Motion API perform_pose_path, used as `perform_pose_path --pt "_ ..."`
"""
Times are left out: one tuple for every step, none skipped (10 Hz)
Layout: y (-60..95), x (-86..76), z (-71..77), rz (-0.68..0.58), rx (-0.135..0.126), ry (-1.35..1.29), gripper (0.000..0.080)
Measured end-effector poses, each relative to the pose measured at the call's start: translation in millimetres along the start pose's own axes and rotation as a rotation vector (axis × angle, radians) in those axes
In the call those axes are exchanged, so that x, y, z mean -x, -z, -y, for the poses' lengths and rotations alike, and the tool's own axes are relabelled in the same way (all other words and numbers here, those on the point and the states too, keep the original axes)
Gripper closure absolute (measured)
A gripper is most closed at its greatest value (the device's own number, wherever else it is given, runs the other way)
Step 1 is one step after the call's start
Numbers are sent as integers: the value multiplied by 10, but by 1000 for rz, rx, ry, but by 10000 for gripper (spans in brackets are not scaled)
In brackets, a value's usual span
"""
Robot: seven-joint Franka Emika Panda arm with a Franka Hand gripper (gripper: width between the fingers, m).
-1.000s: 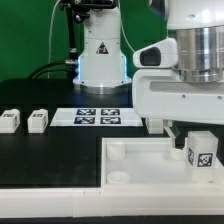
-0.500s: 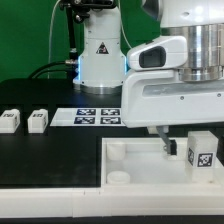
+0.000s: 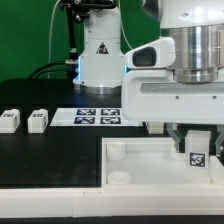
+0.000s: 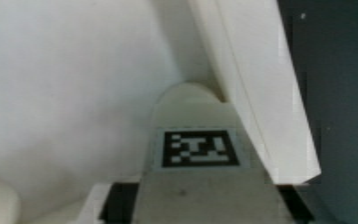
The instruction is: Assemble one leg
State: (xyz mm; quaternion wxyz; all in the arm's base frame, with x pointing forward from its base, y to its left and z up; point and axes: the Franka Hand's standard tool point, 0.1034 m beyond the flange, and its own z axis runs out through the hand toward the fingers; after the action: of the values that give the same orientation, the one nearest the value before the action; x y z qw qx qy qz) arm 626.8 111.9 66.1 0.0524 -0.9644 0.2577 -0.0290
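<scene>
The leg (image 3: 198, 154), a small white block with a black-and-white tag, is upright over the right part of the large white tray (image 3: 140, 165). My gripper (image 3: 196, 149) is down over it, with a finger on each side. In the wrist view the leg (image 4: 202, 150) runs out from between the dark finger pads (image 4: 130, 203), and both pads press its sides. Its far tip lies close to the tray's raised rim (image 4: 247, 80). My gripper (image 4: 206, 208) is shut on the leg. Whether the leg's foot touches the tray is hidden.
Two more small white legs (image 3: 8, 121) (image 3: 38, 120) lie on the black table at the exterior view's left. The marker board (image 3: 98, 116) lies behind the tray, in front of the robot base (image 3: 98, 60). A round corner socket (image 3: 117, 176) sits at the tray's near left.
The gripper has shifted and closed on the leg. The leg stood more exposed beside the fingers before; now the fingers flank it.
</scene>
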Motion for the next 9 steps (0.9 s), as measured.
perform_pose_path --pt "-4 7 8 0 8 -189 509" --pt "-4 17 8 -3 14 -401 509" --pt "-1 20 3 10 18 -568 509" --pt "-2 9 5 29 21 -682 509" --pt "-13 17 12 36 10 -861 508" --pt "-14 32 20 37 -6 -1012 508" --pt "-14 35 31 36 -6 -1120 507" --pt "-14 36 38 33 -7 -1193 507" --pt "-9 29 36 28 -7 -1337 507"
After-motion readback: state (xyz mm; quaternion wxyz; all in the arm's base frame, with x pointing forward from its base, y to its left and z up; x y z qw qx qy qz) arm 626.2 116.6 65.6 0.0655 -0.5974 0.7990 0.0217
